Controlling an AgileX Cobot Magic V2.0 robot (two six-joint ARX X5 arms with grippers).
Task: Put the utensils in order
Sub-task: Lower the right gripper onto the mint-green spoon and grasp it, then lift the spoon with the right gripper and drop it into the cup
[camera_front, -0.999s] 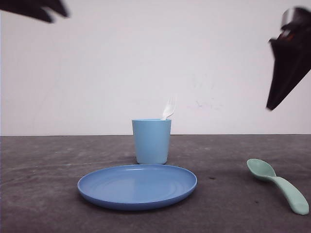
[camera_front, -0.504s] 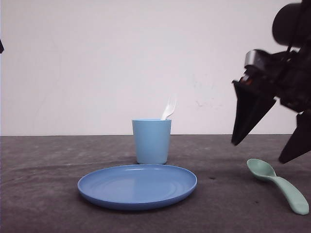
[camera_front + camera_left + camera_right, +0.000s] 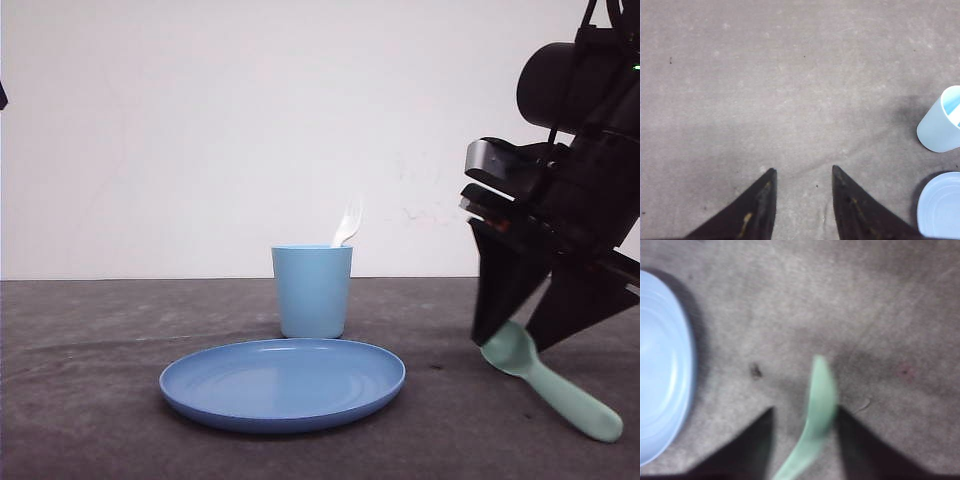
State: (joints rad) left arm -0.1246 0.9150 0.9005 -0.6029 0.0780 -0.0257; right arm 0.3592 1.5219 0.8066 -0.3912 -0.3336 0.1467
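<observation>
front: fork (image 3: 349, 221) in cup (image 3: 312, 291) | right pincer (image 3: 802, 412) open astride spoon (image 3: 817, 405) | left pincer (image 3: 802, 172) open

White fork (image 3: 348, 222) upright; green spoon (image 3: 548, 382) tipped on its edge.

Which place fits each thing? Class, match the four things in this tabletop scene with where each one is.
Things:
1. slim white plastic fork
2. mint-green plastic spoon
3. round blue plate
4. light blue cup

Places:
A. behind the plate
B. between the right gripper's open fingers
C. standing in the cup
D. nearest the camera, mid-table

Pairs: 1-C, 2-B, 3-D, 4-A
</observation>
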